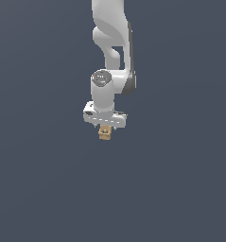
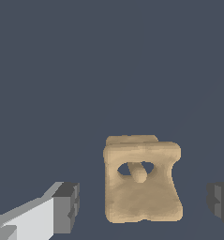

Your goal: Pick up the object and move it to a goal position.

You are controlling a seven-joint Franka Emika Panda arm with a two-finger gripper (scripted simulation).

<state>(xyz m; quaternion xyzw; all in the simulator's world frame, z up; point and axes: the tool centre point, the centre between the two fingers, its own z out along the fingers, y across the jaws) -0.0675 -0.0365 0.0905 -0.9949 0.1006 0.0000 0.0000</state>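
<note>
The object (image 1: 104, 133) is a small tan-brown boxy block with a hole through its upper part and an uneven top edge. In the exterior view it sits just below the white hand of the arm. My gripper (image 1: 105, 126) hangs straight over it, pointing down. In the wrist view the object (image 2: 142, 197) stands between the two dark finger pads (image 2: 68, 207), with a gap on each side. My gripper (image 2: 144, 206) is open and does not touch the block. The second pad shows only at the frame's edge.
A plain dark grey-blue surface (image 1: 180, 189) fills both views around the arm. The white arm (image 1: 112, 42) rises from the hand to the top of the exterior view. No other objects or goal marker show.
</note>
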